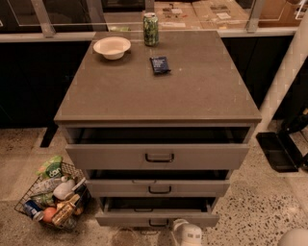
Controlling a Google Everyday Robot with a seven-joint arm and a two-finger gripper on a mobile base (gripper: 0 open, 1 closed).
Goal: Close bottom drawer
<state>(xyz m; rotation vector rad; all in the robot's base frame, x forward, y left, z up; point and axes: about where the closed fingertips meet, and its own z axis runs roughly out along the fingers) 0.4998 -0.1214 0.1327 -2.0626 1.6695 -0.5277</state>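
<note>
A grey cabinet (159,96) is seen from above and in front, set on a speckled terrazzo floor (250,202). Its flat matte top is marked by faint scuffs, and three things are placed toward its far edge: a cream bowl (111,47) at the left, a green can (150,29) standing upright beside it, and a dark blue packet (160,64) lying flat nearer the middle. All three drawers are pulled out partway. The bottom drawer (156,218) is found lowest, its grey front standing out from the cabinet, with a dark gap shown behind it. The gripper (185,234), white, is located at the lower edge of the view, just in front of that drawer's front and right of its handle; whether it is wide or narrow cannot be told. A wire basket (21,205) filled with groceries is set on the floor at the left. A black mat (276,151) is laid at the right, beside a pale pillar (288,77). A glass partition (67,14) is seen behind the cabinet.
</note>
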